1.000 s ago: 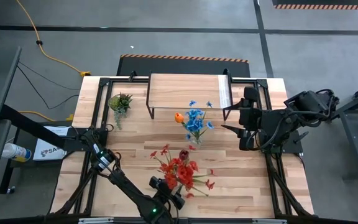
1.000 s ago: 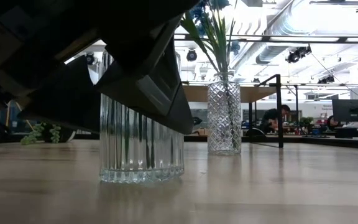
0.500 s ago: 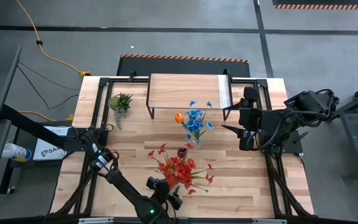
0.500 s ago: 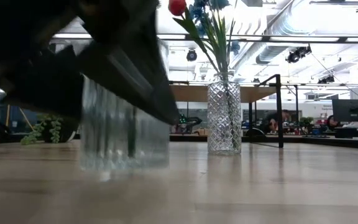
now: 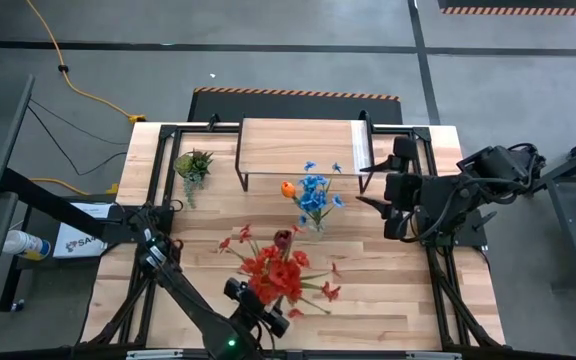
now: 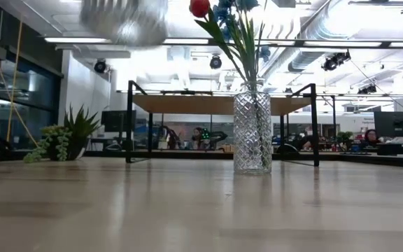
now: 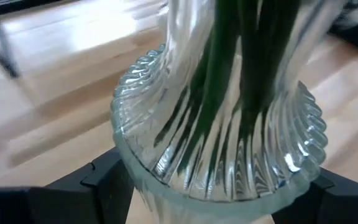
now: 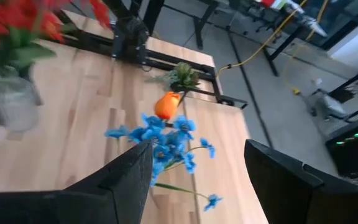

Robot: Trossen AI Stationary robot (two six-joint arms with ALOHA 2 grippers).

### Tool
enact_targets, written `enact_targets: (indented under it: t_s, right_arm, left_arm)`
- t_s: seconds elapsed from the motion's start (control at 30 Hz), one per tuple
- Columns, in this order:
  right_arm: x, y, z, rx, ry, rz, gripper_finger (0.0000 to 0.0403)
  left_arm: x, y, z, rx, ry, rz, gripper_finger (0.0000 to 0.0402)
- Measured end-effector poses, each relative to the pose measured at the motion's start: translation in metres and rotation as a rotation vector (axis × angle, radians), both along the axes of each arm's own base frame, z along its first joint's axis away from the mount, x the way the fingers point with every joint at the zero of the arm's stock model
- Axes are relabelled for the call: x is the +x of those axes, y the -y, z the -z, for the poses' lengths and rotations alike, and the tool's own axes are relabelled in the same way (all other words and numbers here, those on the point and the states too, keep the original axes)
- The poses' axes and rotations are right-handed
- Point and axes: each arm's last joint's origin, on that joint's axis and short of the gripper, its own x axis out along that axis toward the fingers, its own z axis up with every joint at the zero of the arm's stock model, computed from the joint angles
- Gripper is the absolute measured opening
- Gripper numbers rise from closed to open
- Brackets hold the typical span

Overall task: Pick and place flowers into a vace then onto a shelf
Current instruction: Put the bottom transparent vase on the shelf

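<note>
2 glass vases carry the flowers. The left gripper (image 5: 253,312), at 6 o'clock on the table, has its fingers clamped around the ribbed vase (image 7: 219,155) of red flowers (image 5: 273,275), lifted clear of the wood. Glass this tall is probably heavy, slick and breakable, top-loaded by blooms; gripping the body above the base seems safest. The shelf (image 5: 303,146) waits at 12 o'clock, the blue flowers (image 5: 314,195) centred. The right gripper (image 5: 370,205) hovers at 3 o'clock, fingers apart.
</note>
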Motion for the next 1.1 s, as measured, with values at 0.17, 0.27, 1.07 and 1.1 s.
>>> enact_targets:
  t_s: [0.17, 0.27, 1.07, 1.1]
  right_arm:
    - [0.0, 0.002, 0.0, -0.058, 0.004, 0.041, 0.0245]
    - [-0.001, 0.003, 0.0, -0.081, -0.001, 0.048, 0.0245]
    - [-0.006, 0.008, 0.004, -0.259, -0.07, 0.115, 0.0245]
    - [-0.007, 0.008, 0.004, -0.27, -0.07, 0.118, 0.0245]
  left_arm:
    - [0.0, -0.006, -0.032, -0.039, 0.043, 0.021, 0.0318]
    - [-0.004, -0.011, -0.047, -0.03, 0.078, 0.029, 0.0318]
    - [-0.035, -0.106, -0.174, -0.071, 0.155, 0.048, 0.0318]
    - [-0.038, -0.113, -0.181, -0.052, 0.154, 0.055, 0.0318]
